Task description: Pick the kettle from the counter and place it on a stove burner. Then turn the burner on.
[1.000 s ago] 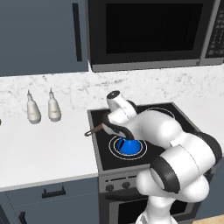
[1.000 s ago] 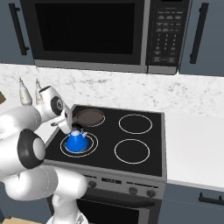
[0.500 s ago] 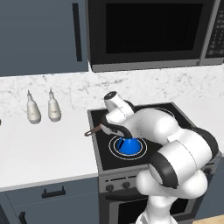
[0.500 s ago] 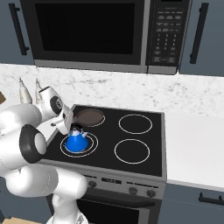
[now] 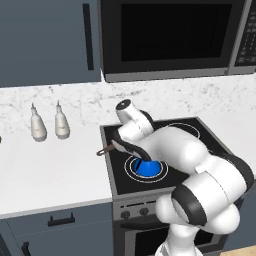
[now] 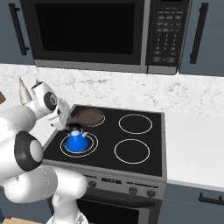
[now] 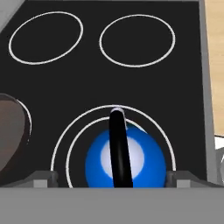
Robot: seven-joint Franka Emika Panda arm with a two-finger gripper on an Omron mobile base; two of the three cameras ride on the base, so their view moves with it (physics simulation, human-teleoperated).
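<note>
**Kettle seated on the double-ring burner, end effector directly above its handle**

On the left, the white worktop [image 5: 50, 175] carries two cream bottles [image 5: 48, 122] near the marbled backsplash, well apart from the cooktop. A dark brown frying pan [image 6: 89, 116] sits on the rear left burner, just beside the kettle's ring; its handle pokes out over the worktop edge.

The blue kettle [image 6: 77, 141] stands upright inside the largest, two-ring stove burner [image 7: 65, 140], roughly centred and slightly toward the front of the rings. The rings are white, so I judge the burner is not yet on. The end effector [image 6: 65, 124] hangs straight over the kettle, which lies directly below it along the tool's axis. In the hand view the black arched handle [image 7: 119, 148] runs as a straight band up the middle, between the two finger tips [image 7: 41, 178]; the long axis of the handle lies across the line joining them. The tips stand wide at either side of the kettle body, apart and not pinching the handle.

Rightward, two single-ring burners [image 6: 135, 124] lie bare. The control knobs [image 6: 130, 190] sit on the stove front below; reaching them likely means lifting clear of the handle first, with the pan close by on one side.
</note>
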